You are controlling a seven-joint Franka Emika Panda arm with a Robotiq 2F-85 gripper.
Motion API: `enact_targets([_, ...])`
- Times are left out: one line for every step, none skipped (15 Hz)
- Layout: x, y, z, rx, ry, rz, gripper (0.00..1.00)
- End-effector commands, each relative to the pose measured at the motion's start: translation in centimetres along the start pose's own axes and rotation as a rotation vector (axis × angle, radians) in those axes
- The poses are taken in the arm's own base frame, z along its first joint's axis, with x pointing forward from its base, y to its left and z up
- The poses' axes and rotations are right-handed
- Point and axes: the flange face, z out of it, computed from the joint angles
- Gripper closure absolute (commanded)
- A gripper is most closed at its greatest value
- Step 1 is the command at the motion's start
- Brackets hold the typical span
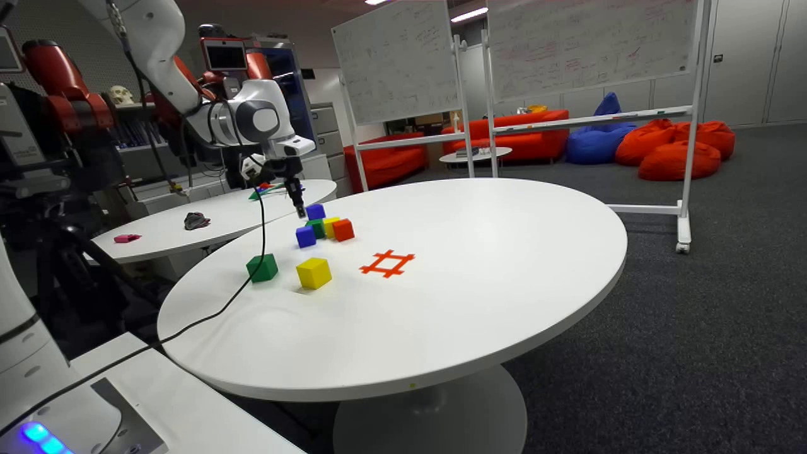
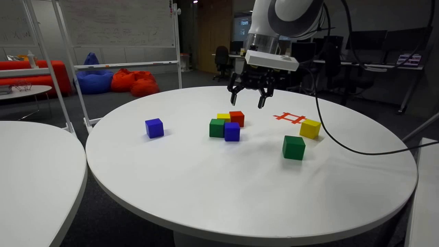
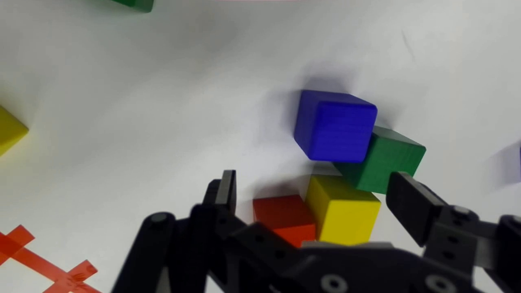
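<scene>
Hanging aloft near a red cube [image 2: 237, 117] and yellow cube [image 2: 223, 117] on a round white table [image 2: 192, 192], holding a black two-finger gripper [image 2: 247, 103] pointing down, spread wide and empty; having red beanbags [image 1: 663, 162] far off.

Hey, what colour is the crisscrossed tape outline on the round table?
Orange-red. The tape outline shows best in an exterior view, whole and unobstructed.

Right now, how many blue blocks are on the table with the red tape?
2. One blue block sits beside a green block; the lone blue block stands apart, left of them in an exterior view. None seems hidden.
</scene>
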Motion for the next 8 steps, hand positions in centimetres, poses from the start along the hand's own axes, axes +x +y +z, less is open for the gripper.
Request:
enact_targets([1.8, 0.6, -0.3, -0.060, 0.016, -0.002, 0.00])
enact_targets([2.2, 1.0, -0.2, -0.097, 0.021, -0.017, 0.00])
enact_targets([2.6, 1.5, -0.2, -0.141, 0.023, -0.037, 0.00])
enact_targets([3.0, 2.0, -0.3, -0.193, 0.026, -0.062, 0.00])
enact_targets([3.3, 2.7, -0.4, -0.262, 0.037, -0.091, 0.00])
enact_targets([3.5, 3.2, -0.4, -0.307, 0.037, -0.125, 0.00])
enact_targets([3.7, 3.3, -0.6, -0.320, 0.049, -0.129, 0.00])
enact_targets([4.0, 3.4, -0.6, -0.338, 0.064, -0.135, 0.00])
